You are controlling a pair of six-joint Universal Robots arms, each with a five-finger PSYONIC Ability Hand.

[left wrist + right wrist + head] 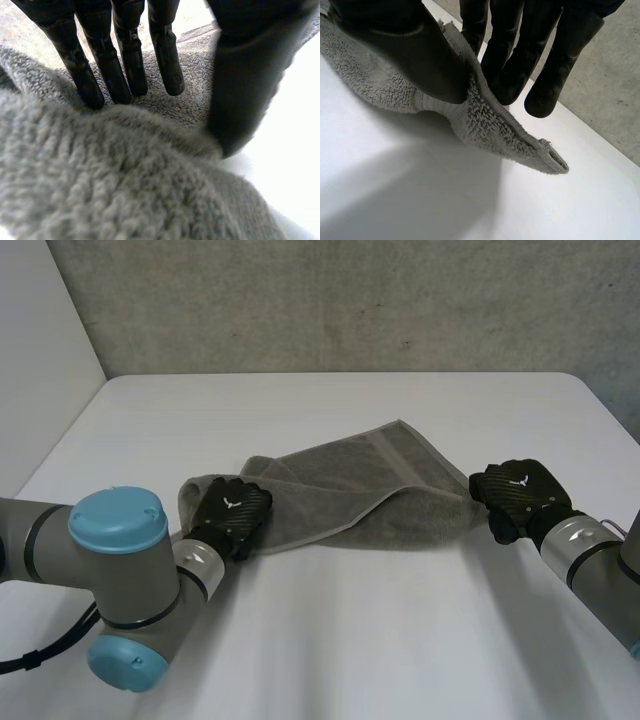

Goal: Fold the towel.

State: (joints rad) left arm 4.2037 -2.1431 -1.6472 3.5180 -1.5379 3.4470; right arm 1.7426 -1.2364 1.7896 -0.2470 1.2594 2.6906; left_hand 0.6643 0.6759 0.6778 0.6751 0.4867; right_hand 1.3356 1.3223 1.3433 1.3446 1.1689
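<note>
While the towel (pixel 370 490) lies rumpled on the bench (pixel 350 640) (one flap loosely turned over), the left hand (pixel 232 510) pinches its left end between fingers and thumb, the right hand (pixel 518 495) likewise its right corner; neat folding remains.

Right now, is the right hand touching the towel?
Touching. In the right wrist view, the right hand pinches an edge of the towel between its thumb and fingers, close to a corner, with no gap.

No legible text; white emblem (pixel 231 505) on left hand (pixel 238 520) and right hand (pixel 515 495).
</note>
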